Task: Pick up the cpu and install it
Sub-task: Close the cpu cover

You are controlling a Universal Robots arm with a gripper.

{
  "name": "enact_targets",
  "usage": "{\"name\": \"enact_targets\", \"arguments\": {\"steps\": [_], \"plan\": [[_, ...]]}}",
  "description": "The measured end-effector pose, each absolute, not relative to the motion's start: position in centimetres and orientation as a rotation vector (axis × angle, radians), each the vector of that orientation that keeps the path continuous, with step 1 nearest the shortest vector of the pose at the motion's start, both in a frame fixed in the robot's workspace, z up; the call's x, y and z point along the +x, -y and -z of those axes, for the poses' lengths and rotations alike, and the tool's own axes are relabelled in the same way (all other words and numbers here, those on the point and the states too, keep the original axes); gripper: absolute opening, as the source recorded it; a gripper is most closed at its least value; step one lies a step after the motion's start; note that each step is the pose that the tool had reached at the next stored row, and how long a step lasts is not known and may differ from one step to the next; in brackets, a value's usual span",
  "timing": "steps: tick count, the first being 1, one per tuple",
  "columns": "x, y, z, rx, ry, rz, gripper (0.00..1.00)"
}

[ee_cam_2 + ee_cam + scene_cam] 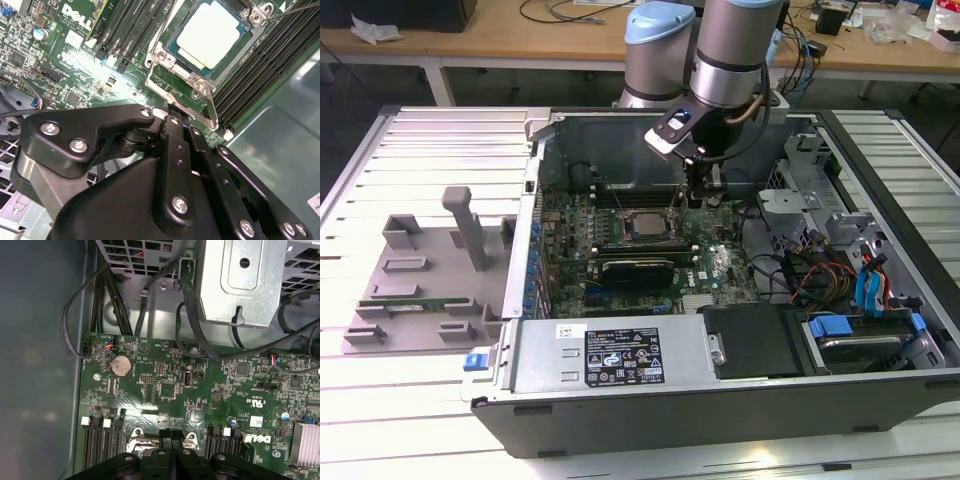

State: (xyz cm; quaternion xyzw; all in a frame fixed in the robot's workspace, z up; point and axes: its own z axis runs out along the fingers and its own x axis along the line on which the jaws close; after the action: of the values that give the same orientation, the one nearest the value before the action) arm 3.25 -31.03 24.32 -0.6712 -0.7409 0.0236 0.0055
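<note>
Seated flat in the socket frame (196, 82) on the motherboard (720, 265), near mid-frame of the exterior view: the cpu (645, 226). Just off its edge, toward the exterior view's right: the end effector (697, 197), pinched narrow, gripping nothing, tips low over the board.

Slatted table (410, 425): computer case (740, 410) (open), tray (420, 290)

The arm (730, 60) holds its jaws low over the motherboard (718, 262), at two o'clock from the cpu (645, 226).
</note>
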Motion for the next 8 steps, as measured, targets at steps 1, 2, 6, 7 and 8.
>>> {"name": "enact_targets", "arguments": {"steps": [1, 2, 6, 7, 8], "plan": [[3.15, 31.03, -24.31, -2.101, 2.319, -0.074, 0.11], [3.07, 31.03, -24.31, -2.101, 2.320, -0.074, 0.11], [2.69, 31.03, -24.31, -2.101, 2.320, -0.074, 0.11], [2.59, 31.03, -24.31, -2.101, 2.319, -0.074, 0.11], [2.47, 31.03, -24.31, -2.101, 2.319, -0.074, 0.11]]}}
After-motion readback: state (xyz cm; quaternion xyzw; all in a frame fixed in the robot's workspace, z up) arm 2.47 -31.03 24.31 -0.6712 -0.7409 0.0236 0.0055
